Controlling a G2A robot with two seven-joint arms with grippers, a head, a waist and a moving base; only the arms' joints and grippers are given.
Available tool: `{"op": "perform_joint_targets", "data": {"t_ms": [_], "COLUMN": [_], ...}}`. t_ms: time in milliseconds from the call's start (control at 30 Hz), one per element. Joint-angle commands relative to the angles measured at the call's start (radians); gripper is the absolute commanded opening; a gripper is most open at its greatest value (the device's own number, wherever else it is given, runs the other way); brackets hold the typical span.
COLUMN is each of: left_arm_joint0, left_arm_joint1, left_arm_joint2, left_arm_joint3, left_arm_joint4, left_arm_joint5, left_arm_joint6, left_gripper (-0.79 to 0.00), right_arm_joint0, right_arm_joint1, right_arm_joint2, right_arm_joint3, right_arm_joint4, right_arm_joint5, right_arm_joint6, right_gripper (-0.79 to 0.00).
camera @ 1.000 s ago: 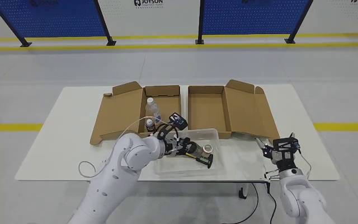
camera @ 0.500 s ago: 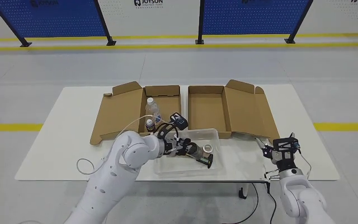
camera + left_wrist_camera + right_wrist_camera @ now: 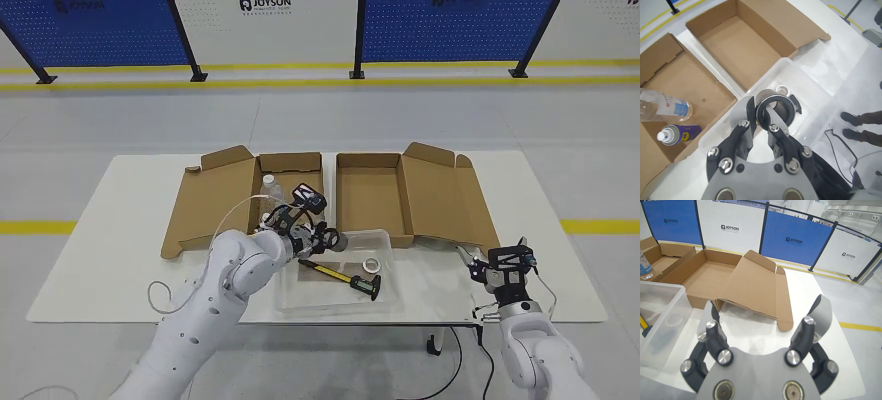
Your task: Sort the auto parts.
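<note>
1. The left gripper (image 3: pixel 760 109) has closed on the wall of a metal bearing sleeve (image 3: pixel 775 102), one finger inside the bore and the other on the outside.
2. The sleeve is held in the air above the far side of the clear bin (image 3: pixel 320 296).
3. A yellow-and-black caliper (image 3: pixel 345 277) and a white ring (image 3: pixel 783 89) lie in the bin.
4. The right gripper (image 3: pixel 765 306) is spread wide with nothing in it, well off to the bin's right.
5. Just beyond the bin are two open cardboard boxes. The left box (image 3: pixel 295 175) holds a water bottle (image 3: pixel 664 108) and a spray can (image 3: pixel 677 133). The right box (image 3: pixel 370 200) is next to it.
</note>
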Motion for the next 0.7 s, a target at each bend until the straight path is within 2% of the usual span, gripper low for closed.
{"op": "perform_joint_targets", "data": {"t_ms": [0,167,267,667], "left_arm_joint0": [-0.012,-0.031,-0.054,-0.138], "left_arm_joint1": [-0.002,-0.011,-0.018,-0.054], "left_arm_joint2": [0.012,0.026,0.040,0.109], "left_arm_joint3": [0.017,0.070,0.108,0.288], "left_arm_joint4": [0.070,0.161,0.202,0.233], "left_arm_joint5": [0.039,0.146,0.183,0.224], "left_arm_joint6": [0.031,0.114,0.128,0.122], "left_gripper": [-0.785,-0.785,-0.785,-0.785], "right_arm_joint0": [0.000,0.000,0.000,0.000], "right_arm_joint1": [0.000,0.000,0.000,0.000], "right_arm_joint2": [0.000,0.000,0.000,0.000], "right_arm_joint3": [0.000,0.000,0.000,0.000], "right_arm_joint4": [0.000,0.000,0.000,0.000], "right_arm_joint5": [0.000,0.000,0.000,0.000], "right_arm_joint6": [0.000,0.000,0.000,0.000], "right_gripper": [0.000,0.000,0.000,0.000]}}
